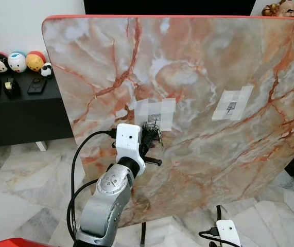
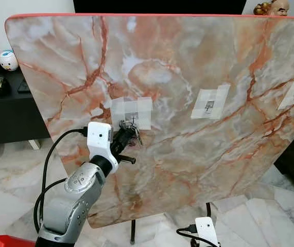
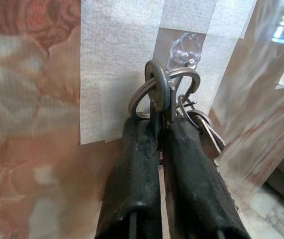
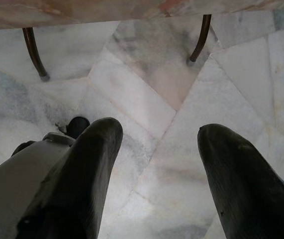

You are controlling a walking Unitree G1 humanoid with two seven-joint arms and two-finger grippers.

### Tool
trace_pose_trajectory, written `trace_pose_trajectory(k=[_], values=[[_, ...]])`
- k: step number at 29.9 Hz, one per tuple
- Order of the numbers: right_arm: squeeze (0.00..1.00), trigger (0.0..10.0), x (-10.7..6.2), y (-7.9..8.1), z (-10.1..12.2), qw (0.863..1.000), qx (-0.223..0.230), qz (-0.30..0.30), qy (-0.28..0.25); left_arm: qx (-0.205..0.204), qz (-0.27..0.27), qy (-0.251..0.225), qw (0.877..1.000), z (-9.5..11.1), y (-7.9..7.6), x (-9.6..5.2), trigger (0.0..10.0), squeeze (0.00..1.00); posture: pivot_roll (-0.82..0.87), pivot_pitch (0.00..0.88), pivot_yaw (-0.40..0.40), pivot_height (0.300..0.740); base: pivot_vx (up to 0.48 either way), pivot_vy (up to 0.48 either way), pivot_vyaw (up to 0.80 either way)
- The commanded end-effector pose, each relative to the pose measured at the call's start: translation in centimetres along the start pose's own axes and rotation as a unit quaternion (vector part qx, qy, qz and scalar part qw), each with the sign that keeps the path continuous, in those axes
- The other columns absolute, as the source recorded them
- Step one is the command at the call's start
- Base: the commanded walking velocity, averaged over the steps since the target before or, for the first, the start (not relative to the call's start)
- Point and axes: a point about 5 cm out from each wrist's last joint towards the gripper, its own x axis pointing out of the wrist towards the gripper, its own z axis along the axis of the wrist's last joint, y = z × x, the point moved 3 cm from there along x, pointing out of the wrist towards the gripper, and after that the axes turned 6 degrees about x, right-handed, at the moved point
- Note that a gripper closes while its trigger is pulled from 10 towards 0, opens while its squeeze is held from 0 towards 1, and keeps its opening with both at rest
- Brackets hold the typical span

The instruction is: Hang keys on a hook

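Left hand [image 3: 162, 124] pinching metal key rings [image 3: 157, 92] beneath clear plastic hook [image 3: 184, 49], taped marble-patterned board [image 1: 198, 67], right hand [image 4: 156, 164] spread empty

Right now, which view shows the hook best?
The left wrist view: the clear hook sits close up, just above the keys pinched in the left hand. Both eye views show it small, among tape.
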Motion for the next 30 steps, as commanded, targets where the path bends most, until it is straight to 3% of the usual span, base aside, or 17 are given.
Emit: trace_pose_trajectory(k=[1,15,16,30], values=[[0.00,10.0,0.0,-0.4,0.2,1.000,-0.001,-0.005,-0.002,0.003,0.014,0.006,1.000,0.3,0.2,0.1,10.0,0.00,0.08,0.000,-0.107,0.740,0.000,0.000,0.00],[0.00,10.0,0.0,-0.4,0.2,1.000,0.000,-0.004,-0.003,0.000,0.021,0.010,1.000,0.4,0.5,0.1,10.0,0.00,0.08,0.000,-0.107,0.740,0.000,0.000,0.00],[0.00,10.0,0.0,-0.4,0.2,1.000,0.000,-0.005,-0.003,0.001,0.020,0.007,1.000,0.5,0.5,0.1,10.0,1.00,0.08,0.000,-0.108,0.740,0.000,0.000,0.00],[0.00,10.0,0.0,-0.5,0.2,1.000,-0.003,-0.005,-0.002,0.002,0.028,0.023,0.999,0.2,1.1,-1.4,10.0,1.00,0.09,0.000,-0.111,0.740,0.000,0.000,0.00]])
